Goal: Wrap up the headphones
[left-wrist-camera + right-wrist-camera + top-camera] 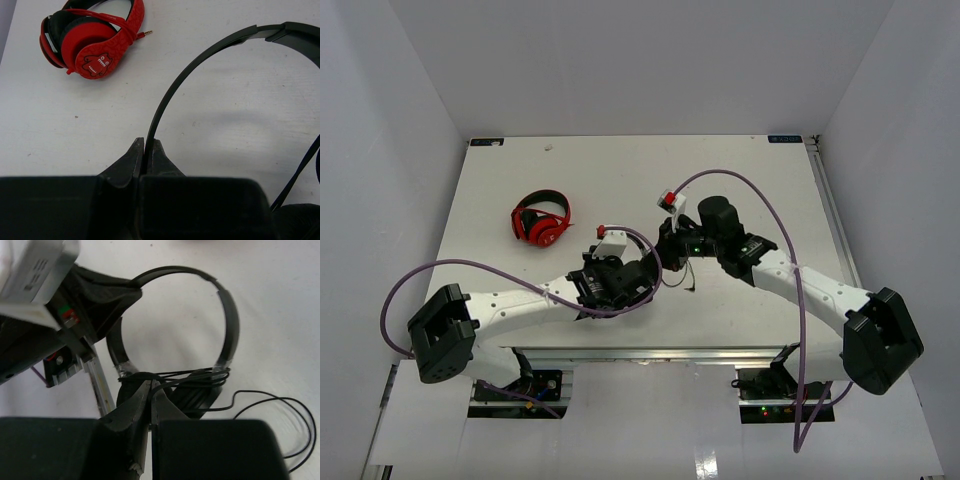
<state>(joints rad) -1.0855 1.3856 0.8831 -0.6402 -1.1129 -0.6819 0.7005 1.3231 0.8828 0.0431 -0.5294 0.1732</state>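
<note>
The black headphones (227, 315) hang between my two grippers well above the table. In the left wrist view, my left gripper (147, 144) is shut on the thin headband (200, 60). My right gripper (152, 385) is shut on the thin dark cable (200, 374), which runs in several turns across the two earcups. The loose end of the cable (280, 405) trails in loops on the table to the right. From above, both grippers meet at the headphones (668, 262) in the middle of the table, which largely hide them.
Red-and-black headphones (541, 220) lie on the white table (620, 170) to the far left of the left gripper, also seen from the left wrist (90, 40). White walls close in the back and both sides.
</note>
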